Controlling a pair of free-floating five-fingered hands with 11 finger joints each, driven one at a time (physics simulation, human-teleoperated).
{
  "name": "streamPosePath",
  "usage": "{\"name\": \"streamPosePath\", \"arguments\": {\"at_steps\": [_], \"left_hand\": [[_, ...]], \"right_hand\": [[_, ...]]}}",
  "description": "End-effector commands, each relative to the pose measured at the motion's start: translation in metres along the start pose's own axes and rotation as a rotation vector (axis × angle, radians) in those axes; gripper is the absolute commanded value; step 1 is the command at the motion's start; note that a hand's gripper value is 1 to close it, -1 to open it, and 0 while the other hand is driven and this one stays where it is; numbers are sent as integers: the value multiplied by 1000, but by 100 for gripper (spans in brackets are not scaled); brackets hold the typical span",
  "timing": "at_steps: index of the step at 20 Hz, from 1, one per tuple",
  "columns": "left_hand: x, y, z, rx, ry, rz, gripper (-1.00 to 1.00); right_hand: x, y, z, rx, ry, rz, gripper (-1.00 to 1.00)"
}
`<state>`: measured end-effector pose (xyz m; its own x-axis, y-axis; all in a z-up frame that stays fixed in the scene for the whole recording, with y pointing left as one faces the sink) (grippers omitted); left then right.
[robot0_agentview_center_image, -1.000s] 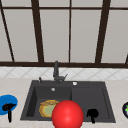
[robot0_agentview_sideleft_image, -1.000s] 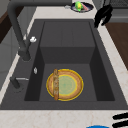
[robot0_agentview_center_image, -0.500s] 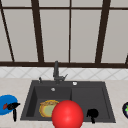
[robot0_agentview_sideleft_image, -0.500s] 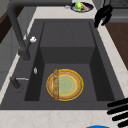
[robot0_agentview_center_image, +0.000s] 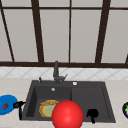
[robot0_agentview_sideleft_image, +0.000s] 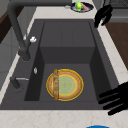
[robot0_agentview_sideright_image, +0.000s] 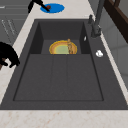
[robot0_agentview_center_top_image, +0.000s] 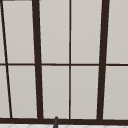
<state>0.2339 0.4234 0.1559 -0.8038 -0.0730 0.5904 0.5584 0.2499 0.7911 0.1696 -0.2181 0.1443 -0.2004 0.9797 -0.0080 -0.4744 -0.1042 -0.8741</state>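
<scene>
While the left hand (robot0_agentview_center_image: 18, 105) hovers, fingers straight and spread and holding nothing, just beside the blue plate (robot0_agentview_center_image: 7, 106) on the desk (robot0_agentview_center_image: 15, 85) left of the sink (robot0_agentview_center_image: 90, 100), the step looks like a retreat calling for a rightward move away from the plate's rim.

Pale counter (robot0_agentview_center_image: 15, 87) with blue plate (robot0_agentview_center_image: 7, 104), dark sink (robot0_agentview_center_image: 87, 96).

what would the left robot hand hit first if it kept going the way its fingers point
Probably the blue plate. In the front view the left robot hand hangs beside it, and in the right side view its fingers reach toward the plate; depth is unclear.
</scene>
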Motion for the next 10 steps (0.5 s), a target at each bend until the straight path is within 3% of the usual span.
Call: {"name": "streamPosePath", "arguments": {"at_steps": [1, 10], "left_hand": [[-13, -3, -20, -19, 35, -10, -100], [-62, -1, -66, -22, 39, -25, -100]], "right_hand": [[0, 0, 0, 0, 0, 0, 0], [0, 0, 0, 0, 0, 0, 0]]}}
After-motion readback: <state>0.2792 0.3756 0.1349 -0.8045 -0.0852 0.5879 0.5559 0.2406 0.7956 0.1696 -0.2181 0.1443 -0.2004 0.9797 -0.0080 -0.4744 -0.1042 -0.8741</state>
